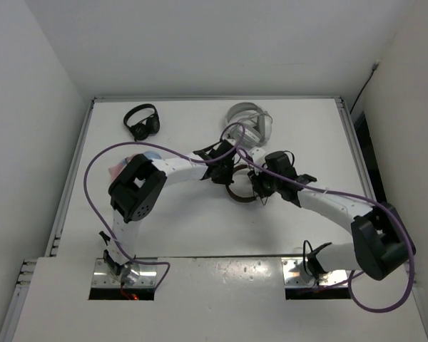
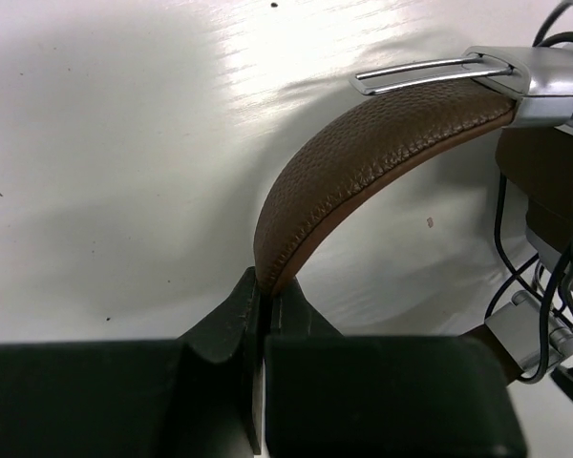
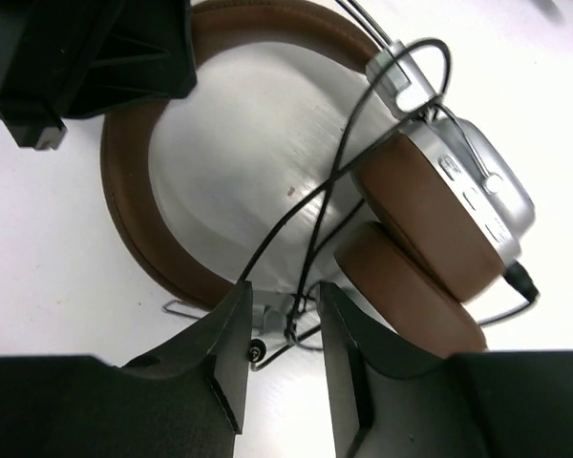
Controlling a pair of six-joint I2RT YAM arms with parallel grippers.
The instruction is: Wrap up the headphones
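Observation:
The headphones [image 3: 124, 191], with a brown headband, brown pads [image 3: 430, 219] and silver earcups [image 3: 492, 196], lie on the white table mid-field [image 1: 239, 195]. My left gripper [image 2: 265, 281] is shut on the brown headband [image 2: 363, 153], pinching its edge between the fingertips. My right gripper [image 3: 285, 291] is open beside the lower earcup hinge. Thin black cable [image 3: 310, 229] strands run loosely between its fingers without being pinched. The cable's plug [image 3: 258, 351] lies on the table by the left finger. More cable loops around the earcup yoke [image 2: 554, 286].
A white and grey pair of headphones [image 1: 250, 120] lies just behind the arms. A small black pair [image 1: 142, 121] sits at the back left. A purple arm cable [image 1: 93, 185] arcs over the left side. Raised table edges run along both sides.

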